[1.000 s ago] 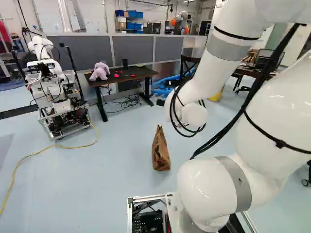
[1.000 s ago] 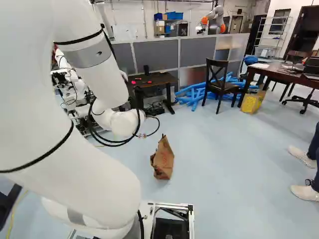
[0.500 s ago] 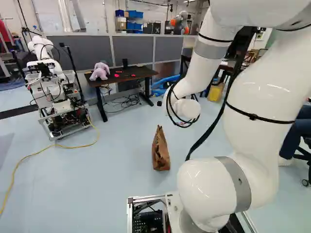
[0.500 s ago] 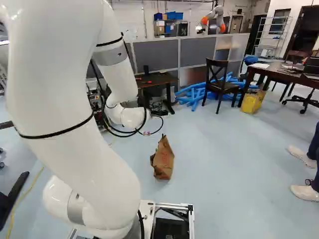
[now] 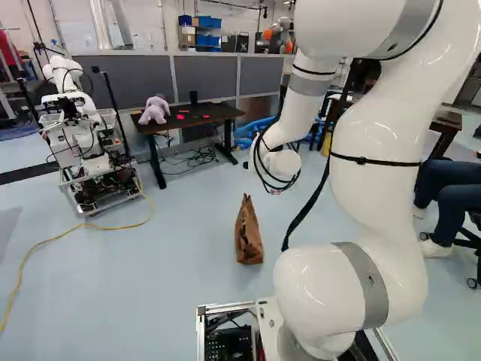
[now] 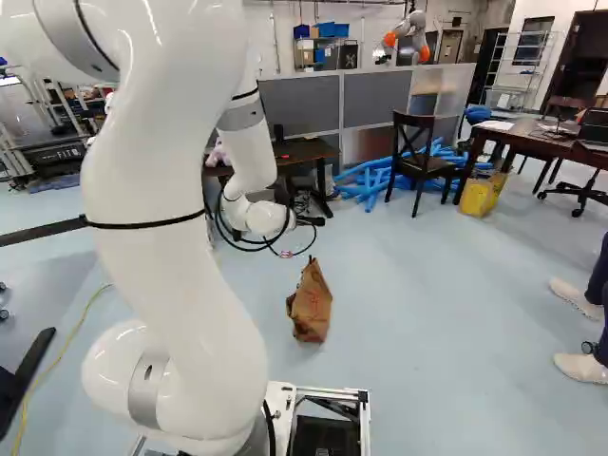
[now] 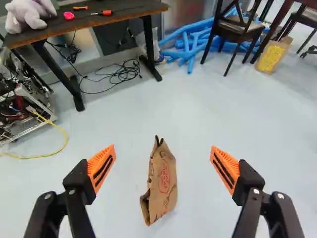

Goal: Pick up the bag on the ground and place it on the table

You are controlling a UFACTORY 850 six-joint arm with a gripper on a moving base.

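My gripper shows only as a dark part (image 6: 312, 220) beside the white wrist end in the right base view. In the wrist view the gripper (image 7: 162, 148) is open, its orange-padded fingers wide apart with nothing held. A brown paper bag (image 7: 166, 181) with red print stands on the floor, seen through the gap below the fingers and apart from them. The left base view shows the bag (image 5: 249, 233) ahead of the base. Farther off stands a dark-topped table (image 5: 192, 114) bearing a purple plush toy (image 5: 155, 110) and small red things.
Another robot (image 5: 79, 143) on a wheeled frame stands left of the table, trailing a yellow cable (image 5: 113, 227). Black cables lie beneath the table. Blue tubes (image 7: 190, 44), a dark chair (image 6: 418, 163) and a yellow box (image 6: 480, 195) are to its right. Grey partitions (image 6: 299, 104) stand behind.
My arm has swung over, its wrist end moving farther out from the base and toward the table side. The base, bag and table have not moved, and the gripper's opening shows no earlier view.
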